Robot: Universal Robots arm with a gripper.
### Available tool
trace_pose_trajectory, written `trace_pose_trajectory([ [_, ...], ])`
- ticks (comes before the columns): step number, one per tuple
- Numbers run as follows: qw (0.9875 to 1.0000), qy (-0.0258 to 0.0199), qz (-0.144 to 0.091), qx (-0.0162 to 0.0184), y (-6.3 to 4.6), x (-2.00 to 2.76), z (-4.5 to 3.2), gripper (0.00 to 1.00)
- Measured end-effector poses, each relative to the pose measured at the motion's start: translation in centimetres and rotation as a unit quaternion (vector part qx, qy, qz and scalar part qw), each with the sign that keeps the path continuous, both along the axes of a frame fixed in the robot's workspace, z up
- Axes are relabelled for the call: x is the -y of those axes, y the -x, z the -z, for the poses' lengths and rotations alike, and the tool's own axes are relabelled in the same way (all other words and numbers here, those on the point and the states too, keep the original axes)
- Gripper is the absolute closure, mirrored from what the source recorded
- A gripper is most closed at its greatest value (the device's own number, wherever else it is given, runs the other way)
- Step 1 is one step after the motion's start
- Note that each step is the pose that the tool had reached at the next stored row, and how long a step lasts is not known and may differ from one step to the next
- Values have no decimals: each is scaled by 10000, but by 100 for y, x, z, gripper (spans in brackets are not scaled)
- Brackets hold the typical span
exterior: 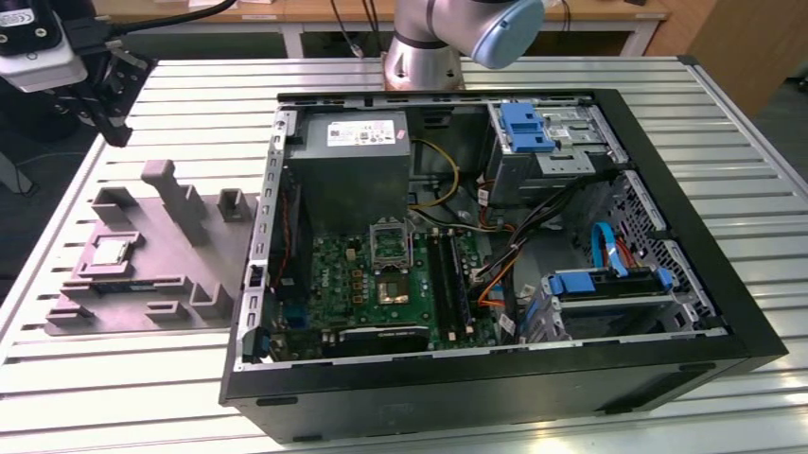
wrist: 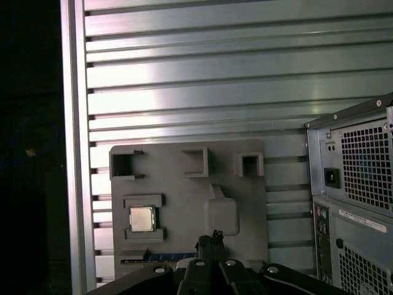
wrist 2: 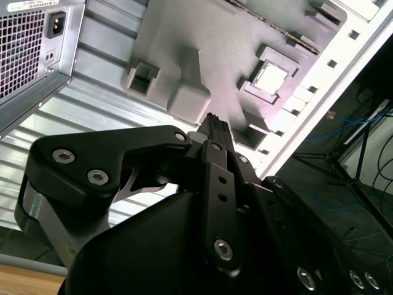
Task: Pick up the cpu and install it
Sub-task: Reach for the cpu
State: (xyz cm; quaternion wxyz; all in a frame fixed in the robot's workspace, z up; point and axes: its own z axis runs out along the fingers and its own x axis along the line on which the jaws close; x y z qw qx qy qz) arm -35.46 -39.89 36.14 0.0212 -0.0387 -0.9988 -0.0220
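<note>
Gripper (exterior: 116,128) hangs high over the table's (exterior: 127,397) far corner at the exterior view's left, well apart from everything. Jaws look clenched tip to tip in both wrist views, with nothing between them.

The cpu (exterior: 112,251) is not picked yet. It lies flat, silver side up, in a square pocket of the grey fixture (exterior: 170,284), which sits just beside the case (exterior: 505,402). The pocket's raised lips pin it on two sides, I'd say to give a fixed pick pose and leave the other edges free for fingers. In the first wrist view the cpu (wrist: 142,219) is off to one side of the gripper (wrist: 212,238), so I'm not lined up over it. Same story in the second wrist view: cpu (wrist 2: 270,78) is clear of the gripper (wrist 2: 215,126).

Fixture contents:
- The cpu sits in its pocket.
- A dark strip (wrist: 147,255) lies in a slot next to it. It may be a RAM stick, I can't confirm.
- The square holders along the far edge look empty.

The case lies on its side with the panel off, so the board faces up for top-down access. Inside are the PSU (exterior: 360,142), the motherboard with the socket (exterior: 389,248) mid-board, blue drive brackets and loose cables. The socket looks unpopulated, but I can't be sure from here.
</note>
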Motion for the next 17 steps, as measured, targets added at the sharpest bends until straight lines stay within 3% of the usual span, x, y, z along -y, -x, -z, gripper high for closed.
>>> trace_pose_trajectory([
  [17, 10000, 0, -1, 0, 60, 0, 1, 89],
])
